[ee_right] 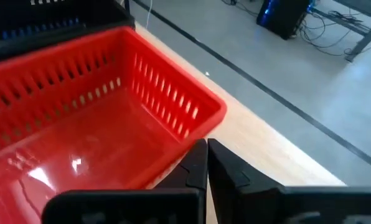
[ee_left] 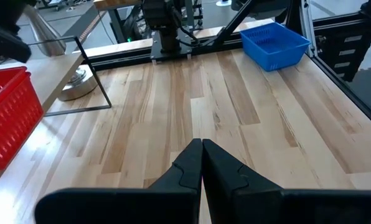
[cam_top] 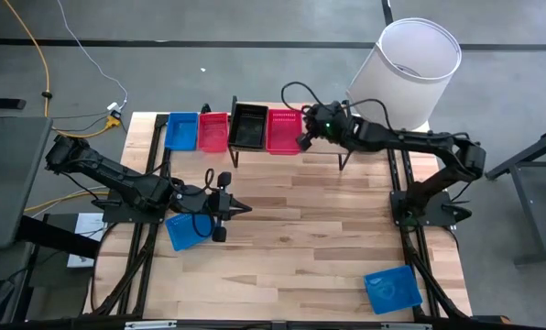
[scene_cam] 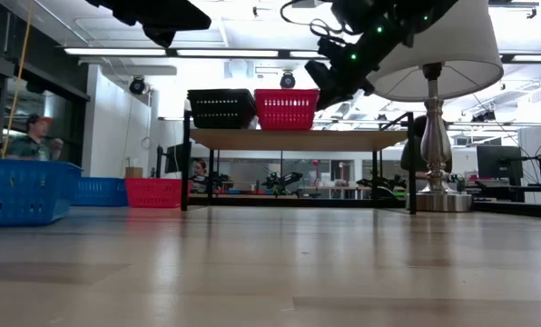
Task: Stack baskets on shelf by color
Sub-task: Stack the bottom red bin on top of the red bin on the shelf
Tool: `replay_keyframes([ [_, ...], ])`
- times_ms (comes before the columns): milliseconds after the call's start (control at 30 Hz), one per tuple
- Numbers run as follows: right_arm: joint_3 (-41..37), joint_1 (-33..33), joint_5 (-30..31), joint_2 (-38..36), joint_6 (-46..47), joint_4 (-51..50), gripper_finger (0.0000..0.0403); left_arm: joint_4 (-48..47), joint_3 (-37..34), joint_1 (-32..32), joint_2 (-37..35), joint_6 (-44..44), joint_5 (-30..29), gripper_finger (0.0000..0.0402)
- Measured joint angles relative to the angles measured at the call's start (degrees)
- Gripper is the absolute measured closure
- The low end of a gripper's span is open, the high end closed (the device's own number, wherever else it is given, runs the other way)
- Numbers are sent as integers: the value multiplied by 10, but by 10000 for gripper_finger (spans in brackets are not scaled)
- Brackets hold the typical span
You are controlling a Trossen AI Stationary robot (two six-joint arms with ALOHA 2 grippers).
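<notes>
hovering right pincer (ee_right: 206, 163), closed, red basket (ee_right: 92, 124)

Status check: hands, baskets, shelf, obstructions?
Both hands shut, empty: left hand mid-table, right hand by red basket on shelf. Black basket beside it. Nothing blocking.

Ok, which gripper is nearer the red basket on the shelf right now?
Right. The right gripper, shut, hovers at the red basket's edge on the shelf. The left gripper, also shut, sits over mid-table, well short of the shelf, beside a blue basket.
</notes>
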Motion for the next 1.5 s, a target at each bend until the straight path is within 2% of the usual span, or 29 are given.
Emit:
replay_keyframes([
  [400,0,-15,-57,1,31,45,403,2,0,0,0,0,0,401],
  [667,0,-15,-73,1,26,93,403,4,0,0,0,0,-2,401],
  [733,0,-15,-60,-1,9,92,403,4,0,0,0,0,-2,401],
  [833,0,-14,-33,-21,9,54,403,4,0,0,0,0,-2,401],
  [1167,0,43,-18,-48,66,-164,403,4,0,0,0,0,-2,401],
  [1333,0,87,-43,-48,76,-169,403,4,0,0,0,0,-2,401],
  [1500,0,114,-38,-48,76,-145,403,4,0,0,0,0,-2,401],
])
